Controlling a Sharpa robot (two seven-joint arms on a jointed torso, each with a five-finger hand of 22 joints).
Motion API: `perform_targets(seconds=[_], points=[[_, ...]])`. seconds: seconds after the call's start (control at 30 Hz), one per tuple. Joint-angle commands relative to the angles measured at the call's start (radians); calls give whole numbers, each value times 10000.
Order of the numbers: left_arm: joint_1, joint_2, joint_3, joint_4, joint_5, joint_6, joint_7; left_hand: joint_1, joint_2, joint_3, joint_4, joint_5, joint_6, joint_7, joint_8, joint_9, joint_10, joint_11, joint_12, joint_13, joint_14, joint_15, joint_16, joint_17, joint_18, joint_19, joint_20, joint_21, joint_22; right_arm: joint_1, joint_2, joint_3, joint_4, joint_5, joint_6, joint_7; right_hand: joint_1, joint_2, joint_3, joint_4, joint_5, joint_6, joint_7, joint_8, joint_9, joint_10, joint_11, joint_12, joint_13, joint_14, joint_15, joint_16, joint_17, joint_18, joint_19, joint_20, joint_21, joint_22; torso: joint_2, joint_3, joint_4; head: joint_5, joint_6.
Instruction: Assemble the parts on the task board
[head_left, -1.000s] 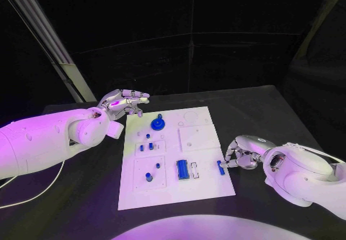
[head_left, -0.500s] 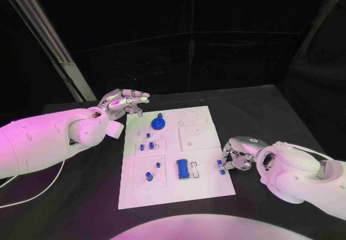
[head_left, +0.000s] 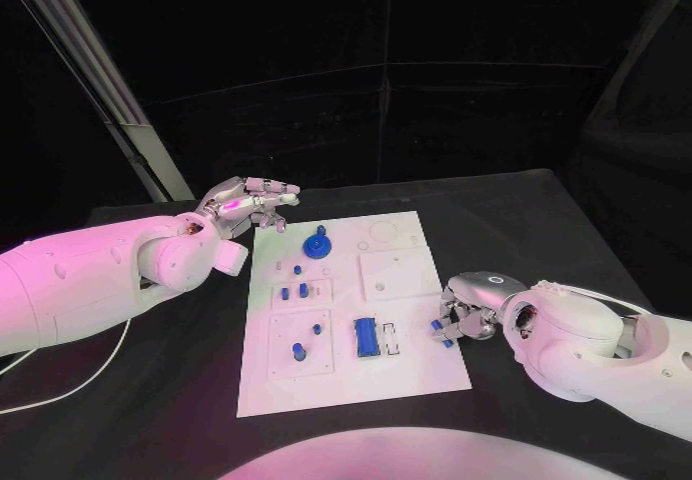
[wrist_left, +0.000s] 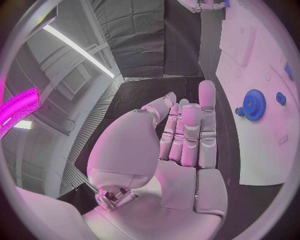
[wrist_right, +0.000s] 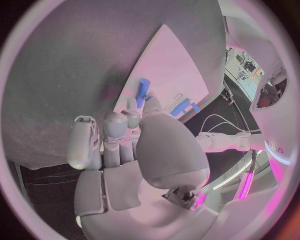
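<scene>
While its right hand pinches a small blue part, the robot works at the task board.
Since a second ago that hand has edged inward over the board's right edge, likely nearing insertion; the left hand hovers open, empty.

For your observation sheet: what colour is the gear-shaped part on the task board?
Blue. The gear shows best in the left wrist view, toothed rim clear against the white task board.

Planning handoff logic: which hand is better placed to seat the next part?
Right. The right hand is at the task board's near right edge with a small blue part in its fingers. The left hand hovers empty off the far left corner.
</scene>
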Motion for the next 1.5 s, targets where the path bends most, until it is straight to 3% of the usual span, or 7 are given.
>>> perform_targets(seconds=[0.03, 0.4, 0.53, 0.83, 1.03, 1.23, 1.5], points=[[10, -10, 6, 12, 33, 121, 44, 63, 28, 66, -16, 54, -58, 12, 45, -11, -48, 47, 29, -16, -84, -13, -31, -12, 139, -66, 4, -33, -14, -24, 86, -30, -65, -720, 750, -47, 166, 21, 29, -103, 20, -49, 29, -91, -14, -67, -16, -65, -25, -44, -51, -54, -31, -122, -52, -40, -33, -26, 0, -2, -2, 0, -1], [10, -46, 6, 32, 33, 115, 33, 63, 28, 66, -16, 54, -58, 12, 45, -11, -48, 47, 29, -16, -84, -13, -31, -12, 139, -66, 4, -33, -14, -64, 244, -33, -67, -1222, 1143, -64, 525, 159, 188, -302, -72, -112, 56, -206, -16, -129, -3, -199, -102, -68, -41, -144, -143, -115, -77, -33, -62, -58, 1, -1, 0, 28, -14], [10, -60, 6, 38, 33, 111, 32, 63, 28, 66, -16, 54, -58, 12, 45, -11, -48, 47, 29, -16, -84, -13, -31, -12, 139, -66, 4, -33, -14, -70, 258, -33, -36, -1234, 1054, -82, 814, 299, 437, -389, 376, -175, 89, -393, -77, -174, 11, -290, -149, -62, -36, -158, -145, -115, -75, -33, -68, -58, -2, 4, -5, 36, -20], [10, -73, 6, 47, 33, 110, 31, 63, 28, 66, -16, 54, -58, 12, 45, -11, -48, 47, 29, -16, -84, -13, -31, -12, 139, -66, 4, -33, -14, -73, 273, -32, 20, -674, 618, -90, 1786, 532, 1684, -628, 530, -109, 150, -906, -310, -280, 31, -470, -222, -57, -24, -147, -89, -124, -52, -37, -57, -21, 0, 5, 2, 39, -29], [9, -77, 6, 41, 33, 111, 30, 63, 28, 66, -16, 54, -58, 12, 45, -11, -48, 47, 29, -16, -84, -13, -31, -12, 139, -66, 4, -33, -14, -74, 238, -30, 179, -3, -216, -50, 1244, -115, 2835, 36, 570, 91, 168, -1414, -606, -141, 60, -373, -138, -22, 12, -56, 45, -140, -2, 21, -10, 72, -3, 8, -1, 50, -32], [6, -75, 6, 40, 33, 117, 32, 63, 28, 66, -16, 54, -58, 12, 45, -11, -48, 47, 29, -16, -84, -13, -31, -12, 139, -66, 4, -33, -14, -73, 192, -28, 346, 428, -931, -27, 870, -589, 3696, 387, 703, 343, 135, -1605, -717, -42, 56, -283, -54, -6, -14, 4, 130, -156, 56, 5, 43, 180, -3, 0, 2, 57, -40], [2, -78, 5, 44, 33, 117, 30, 63, 28, 66, -16, 54, -58, 12, 45, -11, -48, 47, 29, -16, -84, -13, -31, -12, 139, -66, 4, -33, -14, -73, 195, -26, 512, 699, -1611, 42, 506, -870, 4292, 444, 883, 610, 101, -1676, -728, 87, 9, -142, 69, 13, -33, 67, 222, -191, 150, -23, 132, 356, 3, -2, -1, 74, -73]])
